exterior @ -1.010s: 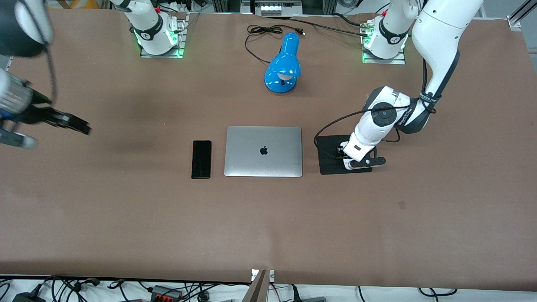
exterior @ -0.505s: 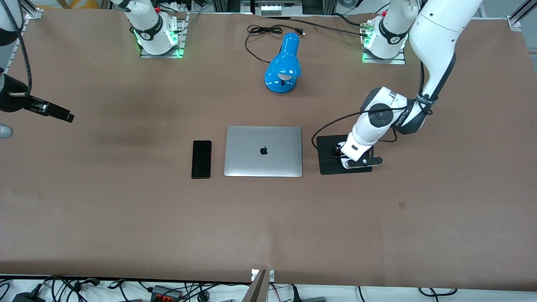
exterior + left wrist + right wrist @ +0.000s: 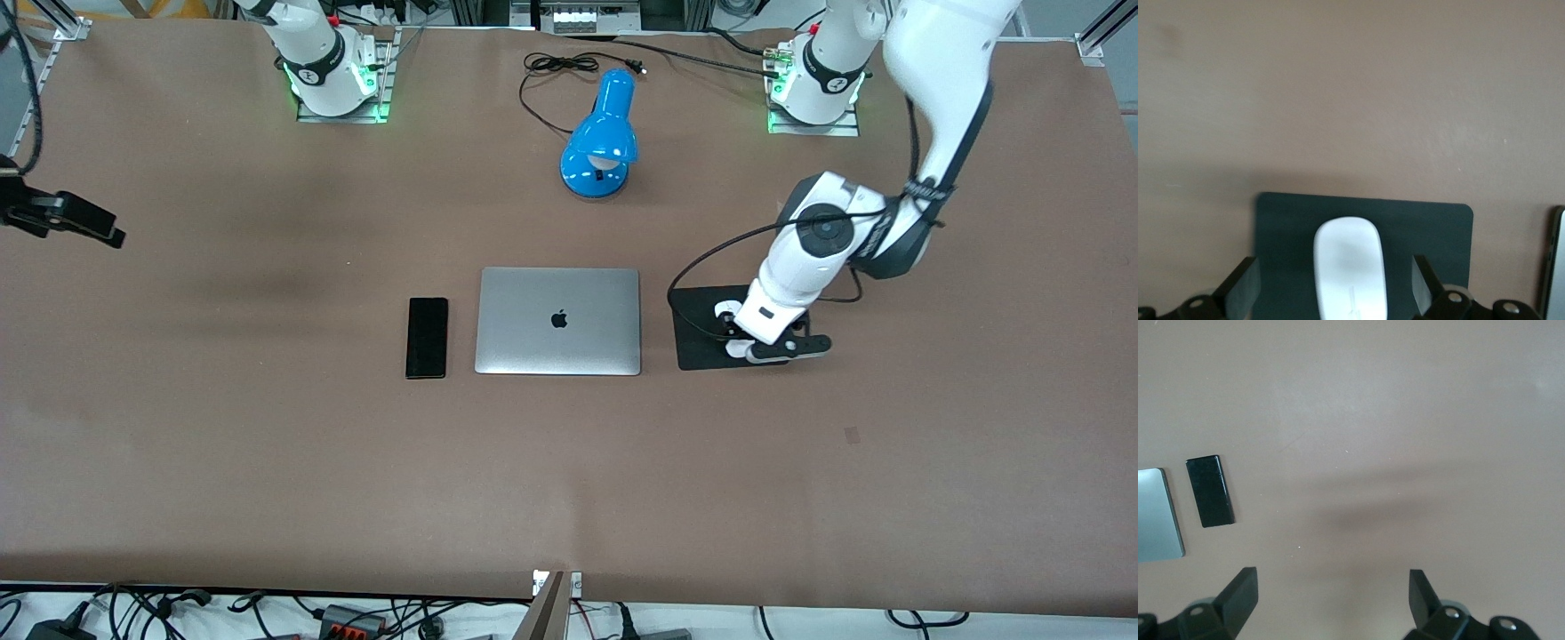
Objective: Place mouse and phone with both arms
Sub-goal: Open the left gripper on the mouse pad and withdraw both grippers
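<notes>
The white mouse [image 3: 1350, 267] lies on the black square pad [image 3: 1285, 227], beside the laptop; in the front view the mouse [image 3: 726, 311] is partly hidden under the left arm. My left gripper [image 3: 1336, 283] is open just above it, one finger on each side, not touching it. It also shows in the front view [image 3: 745, 336]. The black phone [image 3: 427, 338] lies flat on the table beside the laptop, toward the right arm's end; it also shows in the right wrist view [image 3: 1210, 491]. My right gripper [image 3: 1331, 590] is open and empty, high over bare table at the right arm's end [image 3: 67, 218].
A closed silver laptop [image 3: 558, 321] lies between the phone and the pad. A blue desk lamp [image 3: 600, 147] with a black cable [image 3: 560, 67] stands farther from the front camera, between the arm bases. Brown table surface [image 3: 569, 480] stretches nearer the camera.
My right gripper has drawn back toward the table edge at the right arm's end. My left gripper has risen, staying over the pad.
</notes>
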`<state>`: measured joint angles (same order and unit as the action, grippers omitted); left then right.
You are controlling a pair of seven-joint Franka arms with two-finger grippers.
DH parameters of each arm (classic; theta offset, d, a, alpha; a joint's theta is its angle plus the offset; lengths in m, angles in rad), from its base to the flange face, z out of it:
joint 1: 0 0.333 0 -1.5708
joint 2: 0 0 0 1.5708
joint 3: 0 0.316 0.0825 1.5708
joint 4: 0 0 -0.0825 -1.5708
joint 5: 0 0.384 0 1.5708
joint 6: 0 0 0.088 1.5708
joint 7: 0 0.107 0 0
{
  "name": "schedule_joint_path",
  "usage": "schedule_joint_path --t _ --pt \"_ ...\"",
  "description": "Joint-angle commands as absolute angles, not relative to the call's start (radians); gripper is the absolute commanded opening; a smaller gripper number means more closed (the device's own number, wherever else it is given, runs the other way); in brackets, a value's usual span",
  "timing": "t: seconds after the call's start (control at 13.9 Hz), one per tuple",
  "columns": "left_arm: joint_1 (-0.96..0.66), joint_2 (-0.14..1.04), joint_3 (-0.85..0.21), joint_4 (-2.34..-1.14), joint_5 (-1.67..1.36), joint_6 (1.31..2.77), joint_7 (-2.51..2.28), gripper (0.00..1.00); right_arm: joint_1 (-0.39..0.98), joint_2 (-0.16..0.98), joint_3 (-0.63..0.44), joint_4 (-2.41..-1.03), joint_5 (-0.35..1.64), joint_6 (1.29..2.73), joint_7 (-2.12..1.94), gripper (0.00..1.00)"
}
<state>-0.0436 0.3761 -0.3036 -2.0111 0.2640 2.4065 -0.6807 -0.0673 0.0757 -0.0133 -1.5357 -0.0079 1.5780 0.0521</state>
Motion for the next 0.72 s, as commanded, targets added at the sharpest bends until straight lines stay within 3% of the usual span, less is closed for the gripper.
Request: schedule_joint_path --t 0.0,0.14,0.29,0.65 --pt "-0.049 0.341 -0.311 -1.817 0.305 2.057 -0.666 1.00 -0.071 0.101 -0.002 -1.494 0.009 1.558 0.043 1.00" --pt "-0.049 0.345 -0.310 -1.648 0.305 1.802 -0.522 1.00 -0.074 0.109 -0.002 -1.491 0.009 1.560 0.031 1.00" --pt "-0.034 0.345 -0.307 -1.541 0.304 1.641 -0.381 1.00 -0.071 0.106 -0.002 -1.491 -0.001 1.551 0.025 1.00" --pt "0.079 0.333 -0.310 -1.372 0.218 1.435 -0.093 1.00 -0.077 0.107 -0.006 -1.489 -0.002 1.549 0.020 1.00"
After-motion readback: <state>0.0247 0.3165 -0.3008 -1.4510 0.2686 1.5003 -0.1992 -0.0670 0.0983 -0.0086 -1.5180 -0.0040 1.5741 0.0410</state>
